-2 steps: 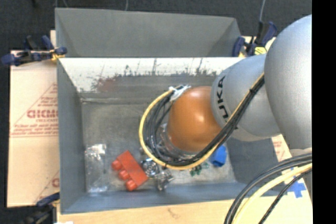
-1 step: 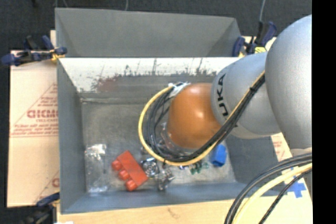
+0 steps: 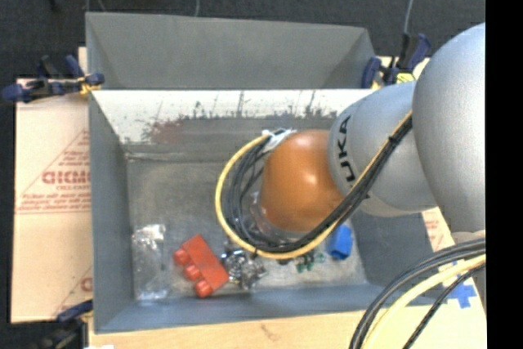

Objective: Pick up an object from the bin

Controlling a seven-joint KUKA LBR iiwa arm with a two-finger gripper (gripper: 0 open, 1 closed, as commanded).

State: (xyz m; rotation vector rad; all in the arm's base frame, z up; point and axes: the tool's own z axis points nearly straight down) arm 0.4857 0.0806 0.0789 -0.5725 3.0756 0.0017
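The hand point(image 3: 243, 270) hangs beside a red block point(image 3: 200, 264) near the bin's point(image 3: 106, 200) front edge, its grip impossible to tell; a glancing touch could shove the block away.

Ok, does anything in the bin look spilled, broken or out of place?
Nothing stands out. The red plastic building block, crumpled clear plastic packet and small blue plastic piece lie loose on the floor of the grey metal bin near its front wall. Streaks on its back wall look like wear.

text | arm point(image 3: 425, 143) | black letters "UKA" on grey casing
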